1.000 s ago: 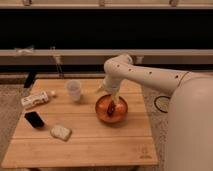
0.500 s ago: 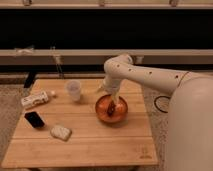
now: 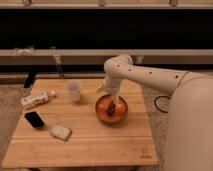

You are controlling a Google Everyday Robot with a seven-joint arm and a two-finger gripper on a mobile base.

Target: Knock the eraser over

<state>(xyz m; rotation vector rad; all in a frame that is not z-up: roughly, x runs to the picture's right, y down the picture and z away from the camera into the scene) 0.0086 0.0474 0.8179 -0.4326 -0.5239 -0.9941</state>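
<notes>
Nothing's moved -- gripper (image 3: 113, 107) sits in bowl (image 3: 102, 114), open -- I'd cross low to eraser (image 3: 34, 119) & push near its top.

Bowl (image 3: 103, 115), cup (image 3: 73, 90), bottle (image 3: 35, 99) (sponge (image 3: 60, 132) too)

The small black rectangular eraser (image 3: 34, 119) rests on the light wooden slatted table (image 3: 90, 145) close to its left edge, set askew to that edge; upright or flat cannot be told. The gripper (image 3: 113, 107) hangs low over the table's middle.
</notes>
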